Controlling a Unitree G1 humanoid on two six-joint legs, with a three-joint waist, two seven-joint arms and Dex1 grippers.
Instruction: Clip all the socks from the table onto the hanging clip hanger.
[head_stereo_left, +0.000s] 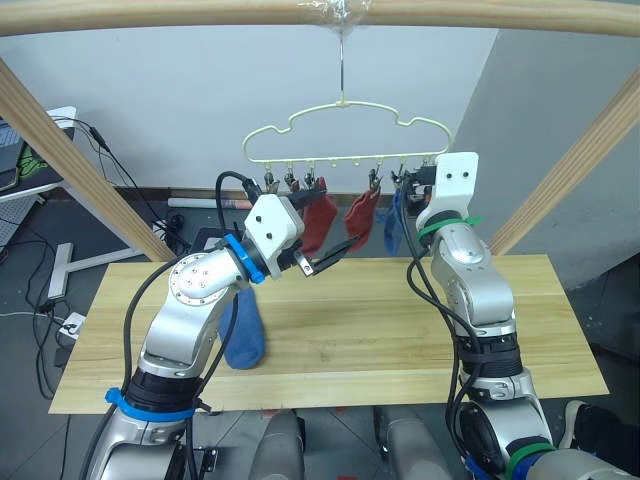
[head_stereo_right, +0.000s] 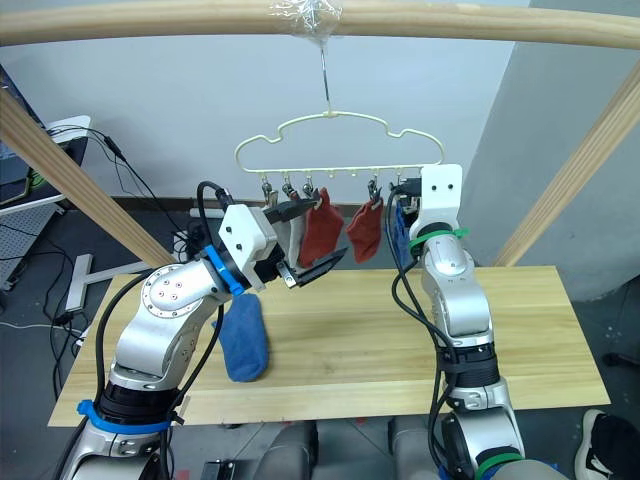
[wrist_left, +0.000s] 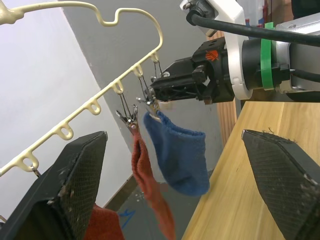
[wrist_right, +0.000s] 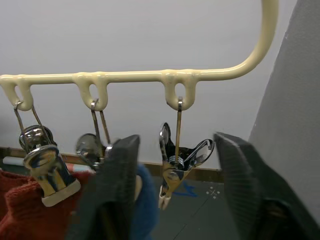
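The pale yellow clip hanger hangs from the top pole. Two rust-red socks and one blue sock hang from its clips. A pale grey sock seems to hang behind my left gripper. Another blue sock lies on the table, partly hidden by my left arm. My left gripper is open and empty, raised just in front of the red socks. My right gripper is open at the bar's right end, its fingers either side of a bare clip, beside the hanging blue sock.
Slanted wooden frame poles rise at both sides of the table, and a horizontal pole crosses overhead. A white stand with cables sits on the floor at the far left.
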